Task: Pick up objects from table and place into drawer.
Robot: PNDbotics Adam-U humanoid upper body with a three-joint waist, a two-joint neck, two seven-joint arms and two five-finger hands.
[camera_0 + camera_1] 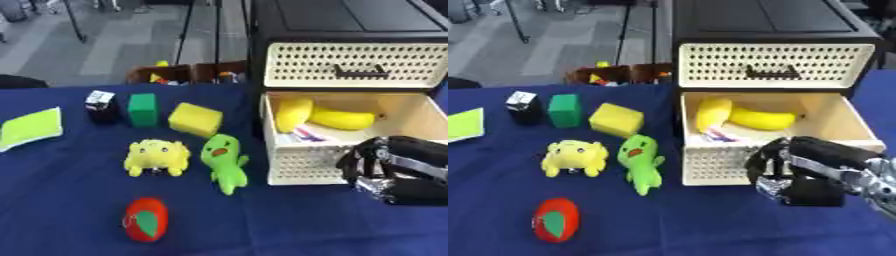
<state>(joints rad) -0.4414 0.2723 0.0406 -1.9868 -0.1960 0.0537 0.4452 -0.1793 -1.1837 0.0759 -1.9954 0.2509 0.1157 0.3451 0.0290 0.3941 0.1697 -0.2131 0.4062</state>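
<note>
Drawer [411, 117] stands pulled open at about three o'clock on the blue tabletop [52, 200], already holding yellow banana-like toys [341, 119]. The right hand [798, 172] hangs just in front of its perforated front panel, fingers curled and holding nothing that I can see (the left hand is out of view). Next comes a pick, I judge: the green plush [223, 161] lies nearest, at about nine o'clock from the hand, so open the fingers before reaching and close across its body. Beyond sit the yellow plush [156, 157], yellow block [194, 119], red toy [145, 219], green block [143, 109] and a small dark box [101, 106]. No writing is readable.
</note>
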